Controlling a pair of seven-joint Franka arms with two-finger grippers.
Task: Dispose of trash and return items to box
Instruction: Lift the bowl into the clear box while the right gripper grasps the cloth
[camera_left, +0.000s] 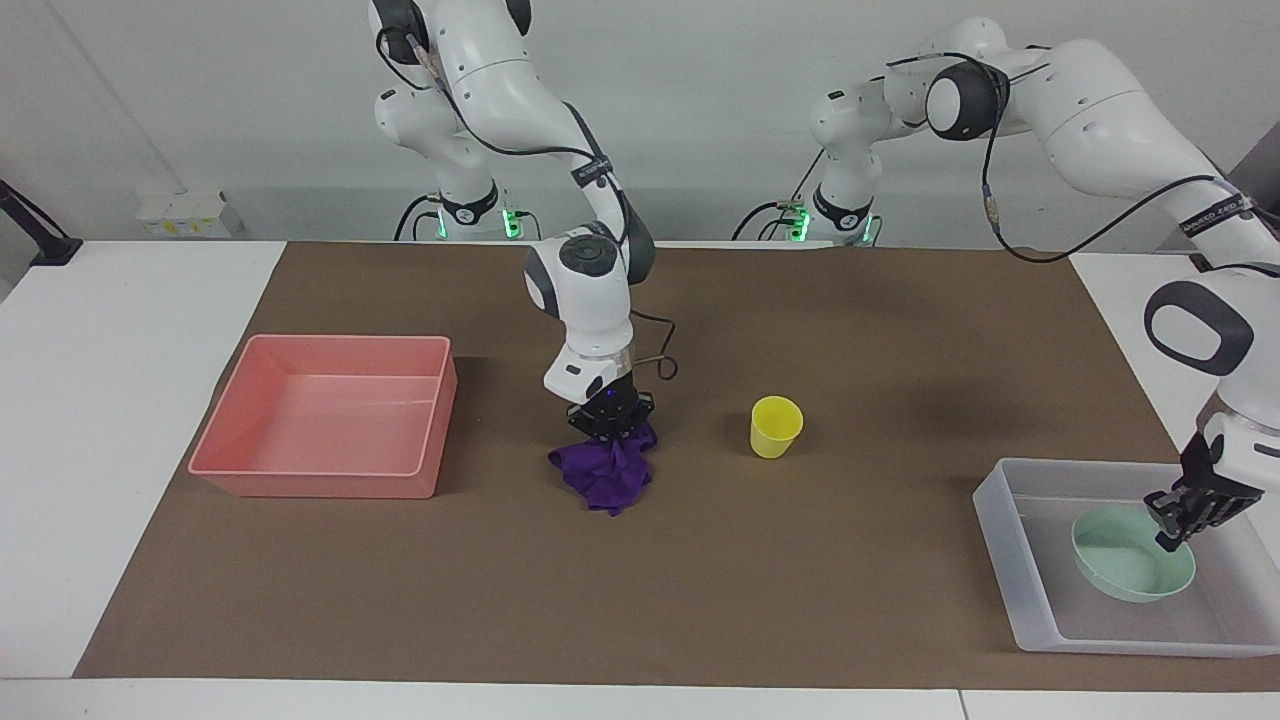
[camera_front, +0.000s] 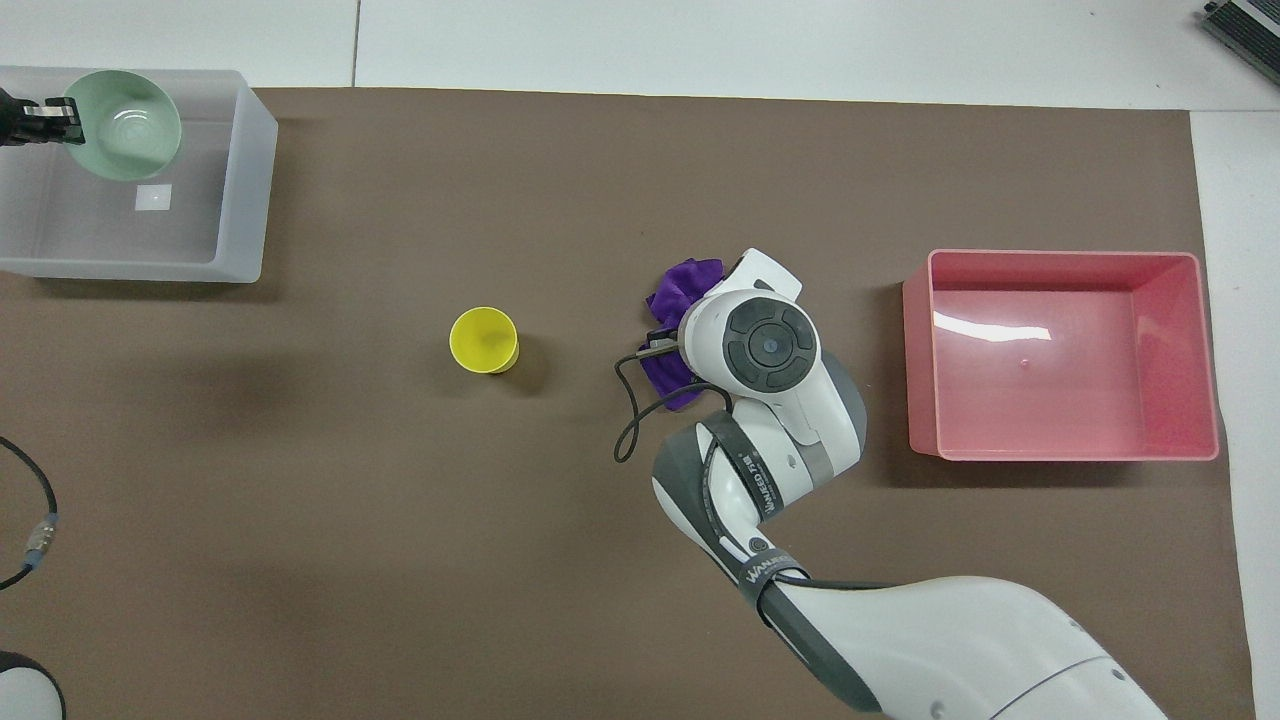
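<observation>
One gripper is clamped on something, the other is still closing. The right gripper (camera_left: 606, 430) is closing on the top of the purple cloth (camera_left: 606, 474), which is bunched on the brown mat (camera_left: 700, 580) near the middle of the desk (camera_left: 100, 400), between the pink bin (camera_left: 322, 416) and the yellow cup (camera_left: 775, 426). The cup stands upright on the mat, apart from the cloth. The left gripper (camera_left: 1182, 520) grips the rim of the mint-green bowl (camera_left: 1132, 567), holding it inside the translucent tray (camera_left: 1010, 560) at the left arm's end of the desk; whether the bowl touches the tray floor I cannot tell. In the overhead view a white sticker (camera_front: 153, 197) shows on the tray floor just beside the bowl. The pink bin sits at the right arm's end.
</observation>
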